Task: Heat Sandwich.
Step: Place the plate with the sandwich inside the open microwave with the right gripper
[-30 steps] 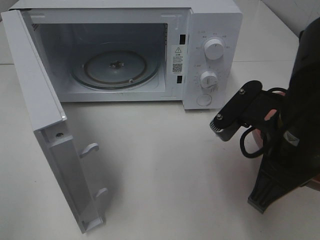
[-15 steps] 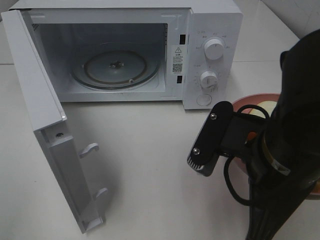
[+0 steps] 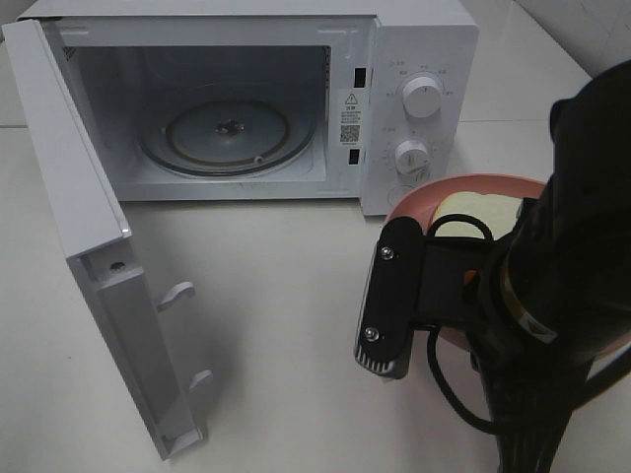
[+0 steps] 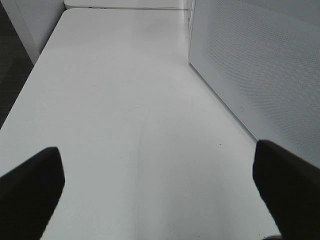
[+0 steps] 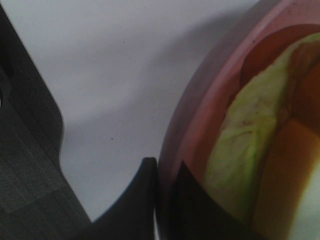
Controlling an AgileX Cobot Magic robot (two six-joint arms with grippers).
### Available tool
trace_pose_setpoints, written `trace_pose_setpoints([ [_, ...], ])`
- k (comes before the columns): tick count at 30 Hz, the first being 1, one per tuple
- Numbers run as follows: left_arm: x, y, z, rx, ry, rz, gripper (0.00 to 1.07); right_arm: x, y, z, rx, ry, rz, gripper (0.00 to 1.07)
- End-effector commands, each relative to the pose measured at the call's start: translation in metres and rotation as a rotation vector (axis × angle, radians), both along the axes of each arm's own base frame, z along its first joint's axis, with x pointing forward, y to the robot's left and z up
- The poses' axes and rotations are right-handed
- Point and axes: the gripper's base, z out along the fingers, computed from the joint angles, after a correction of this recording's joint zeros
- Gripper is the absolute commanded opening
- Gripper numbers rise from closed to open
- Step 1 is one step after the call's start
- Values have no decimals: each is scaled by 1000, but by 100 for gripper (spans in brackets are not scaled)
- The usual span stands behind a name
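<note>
The sandwich point(image 3: 481, 209) lies on a round pink plate point(image 3: 426, 196) at the right, in front of the microwave's control panel. My right gripper point(image 3: 463, 292) is shut on the plate's rim and holds it off the table, largely hidden by its own arm. In the right wrist view the gripper point(image 5: 165, 176) pinches the pink rim point(image 5: 200, 120), with the sandwich's green and reddish filling point(image 5: 245, 130) just beyond. My left gripper point(image 4: 160, 200) is open and empty over the bare table beside the microwave; it is out of the exterior view.
The white microwave point(image 3: 424, 49) stands at the back with its door point(image 3: 89, 227) swung wide open to the left and the glass turntable point(image 3: 229, 133) bare inside. Its perforated side wall point(image 4: 260, 65) is close to my left gripper.
My right arm has swung left and forward with the plate. The plate and sandwich have risen and show more fully in front of the control panel.
</note>
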Motion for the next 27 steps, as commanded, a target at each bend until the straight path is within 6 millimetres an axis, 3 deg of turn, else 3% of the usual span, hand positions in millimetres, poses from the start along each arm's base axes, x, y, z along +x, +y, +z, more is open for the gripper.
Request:
trace_pose_setpoints([
  [1, -4, 0, 1, -3, -37, -7, 98, 2, 3, 3, 6, -27, 120, 0],
  [14, -4, 0, 1, -3, -37, -7, 98, 5, 12, 3, -34, -19, 453, 1],
  [27, -4, 0, 1, -3, -37, -7, 98, 6, 18, 3, 0, -39, 546, 0],
])
